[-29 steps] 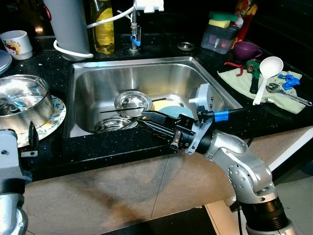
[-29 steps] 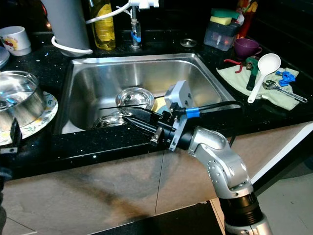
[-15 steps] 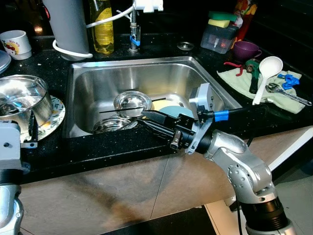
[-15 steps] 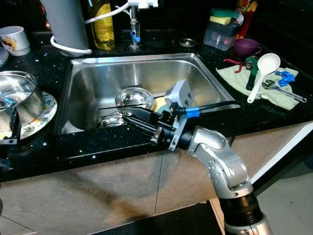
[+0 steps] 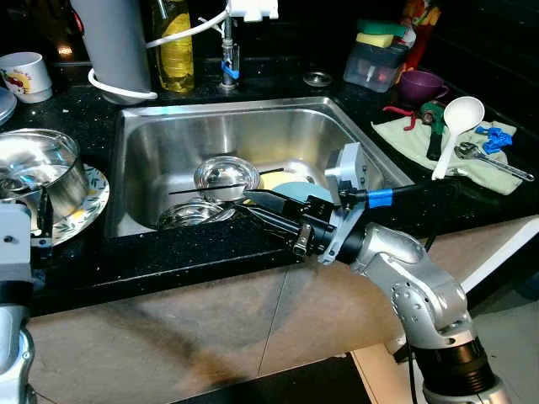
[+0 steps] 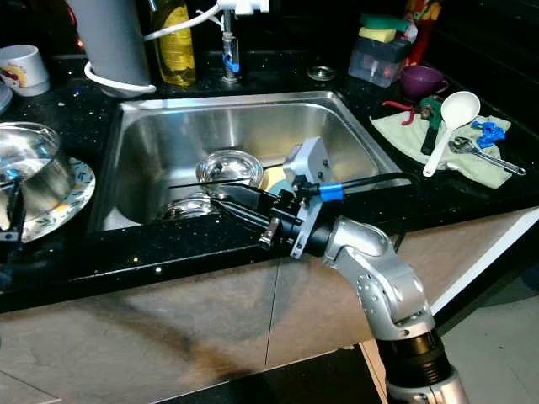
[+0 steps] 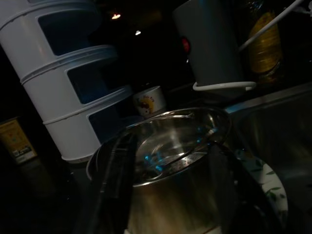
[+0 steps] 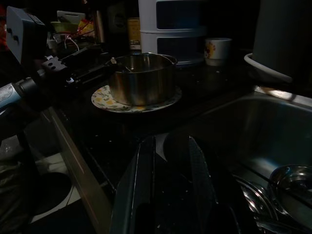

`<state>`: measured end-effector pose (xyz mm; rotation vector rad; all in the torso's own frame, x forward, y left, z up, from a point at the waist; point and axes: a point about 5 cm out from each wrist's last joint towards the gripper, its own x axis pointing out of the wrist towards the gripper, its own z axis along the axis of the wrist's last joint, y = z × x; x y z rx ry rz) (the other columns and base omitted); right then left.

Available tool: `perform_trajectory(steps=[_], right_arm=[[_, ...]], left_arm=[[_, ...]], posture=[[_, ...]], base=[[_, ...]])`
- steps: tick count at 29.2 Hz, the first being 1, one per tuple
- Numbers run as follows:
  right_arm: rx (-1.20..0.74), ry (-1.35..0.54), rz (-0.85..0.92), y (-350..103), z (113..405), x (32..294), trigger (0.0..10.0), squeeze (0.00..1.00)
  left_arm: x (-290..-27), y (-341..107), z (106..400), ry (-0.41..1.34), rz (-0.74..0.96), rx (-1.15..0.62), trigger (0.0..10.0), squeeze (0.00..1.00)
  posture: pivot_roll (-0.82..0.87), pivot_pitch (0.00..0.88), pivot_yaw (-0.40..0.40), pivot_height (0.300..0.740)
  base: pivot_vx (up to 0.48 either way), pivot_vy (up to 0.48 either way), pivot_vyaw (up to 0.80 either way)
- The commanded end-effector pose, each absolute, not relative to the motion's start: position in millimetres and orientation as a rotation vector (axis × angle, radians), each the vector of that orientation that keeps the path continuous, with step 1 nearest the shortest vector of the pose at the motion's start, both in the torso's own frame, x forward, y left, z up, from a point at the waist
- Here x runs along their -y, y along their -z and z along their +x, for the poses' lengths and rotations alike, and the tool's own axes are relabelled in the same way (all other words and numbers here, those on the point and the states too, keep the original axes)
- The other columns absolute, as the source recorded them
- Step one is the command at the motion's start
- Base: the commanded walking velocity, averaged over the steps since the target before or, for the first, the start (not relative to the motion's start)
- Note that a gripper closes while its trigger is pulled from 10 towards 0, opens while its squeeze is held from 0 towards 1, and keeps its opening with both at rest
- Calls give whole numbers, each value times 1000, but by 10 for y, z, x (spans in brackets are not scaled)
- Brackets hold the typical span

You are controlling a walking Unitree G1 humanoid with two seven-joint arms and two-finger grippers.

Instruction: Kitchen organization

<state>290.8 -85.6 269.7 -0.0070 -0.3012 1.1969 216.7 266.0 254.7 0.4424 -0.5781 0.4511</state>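
Right gripper (image 5: 251,202) reaches along the sink's (image 5: 354,126) front rim, jaws slightly apart, holding nothing, tips above the counter strip in front of the steel bowls (image 5: 226,177) lying in the basin's front half. Left gripper (image 5: 40,220) sits at the tabletop's (image 5: 194,252) front-left edge, jaws open at the near side of the steel pot (image 5: 38,172), which stands on a patterned plate (image 5: 88,206). White ladle (image 5: 459,122) rests on a cloth at the right edge.
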Motion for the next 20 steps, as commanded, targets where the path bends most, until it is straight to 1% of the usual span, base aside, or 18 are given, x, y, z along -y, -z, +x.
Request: perform_trajectory(steps=[1, 20], right_arm=[[313, -1189, -14, -2712, 2912, 872, 10000, 0], [324, -1183, -11, -2729, 2929, 881, 10000, 0]], left_arm=[[-2681, -2545, 2172, -452, 453, 584, 0, 0], [-2676, -2601, 2207, -431, 469, 624, 0, 0]], posture=[[15, 181, -58, 740], [19, 175, -59, 740]], base=[[0, 0, 0], [0, 0, 0]])
